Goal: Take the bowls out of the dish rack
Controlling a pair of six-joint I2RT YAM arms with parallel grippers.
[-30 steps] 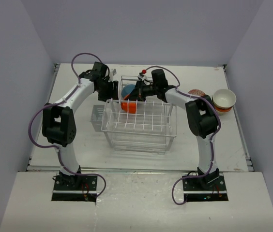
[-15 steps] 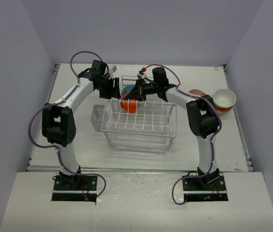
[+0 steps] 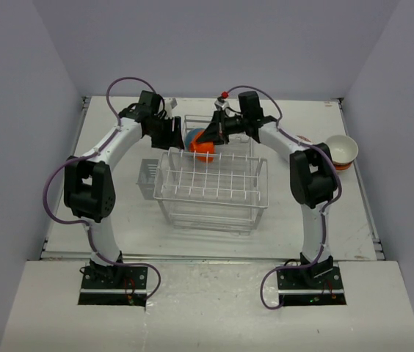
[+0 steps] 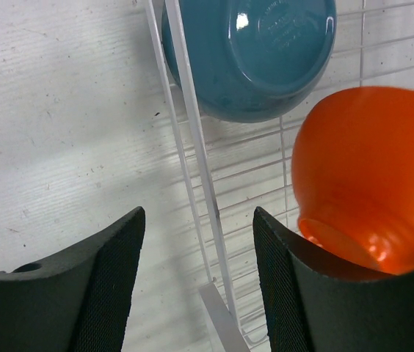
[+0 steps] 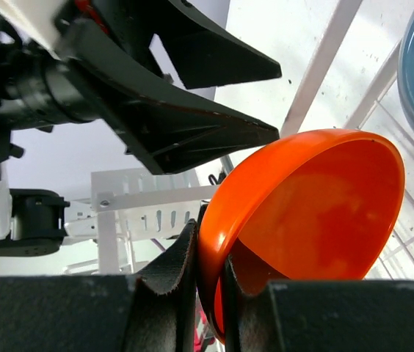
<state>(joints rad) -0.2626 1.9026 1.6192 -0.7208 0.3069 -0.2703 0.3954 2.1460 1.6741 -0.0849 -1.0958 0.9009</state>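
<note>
The white wire dish rack (image 3: 211, 192) stands mid-table. My right gripper (image 3: 213, 137) is shut on the rim of an orange bowl (image 3: 205, 149) and holds it at the rack's far end; the rim sits pinched between its pads in the right wrist view (image 5: 302, 213). A blue bowl (image 3: 193, 136) stands on edge in the rack behind it, also in the left wrist view (image 4: 255, 51). My left gripper (image 3: 172, 136) is open and empty at the rack's far left corner, with a rack wire (image 4: 192, 139) between its fingers. The orange bowl (image 4: 372, 169) is at its right.
A cream bowl (image 3: 340, 149) stacked on an orange one sits at the table's right side, with a speckled bowl (image 3: 298, 140) beside it, partly hidden by my right arm. The side cutlery cup (image 3: 147, 176) hangs on the rack's left.
My right gripper has lifted the orange bowl up and toward the back, not yet clear of the rack. My left gripper has stayed in place.
</note>
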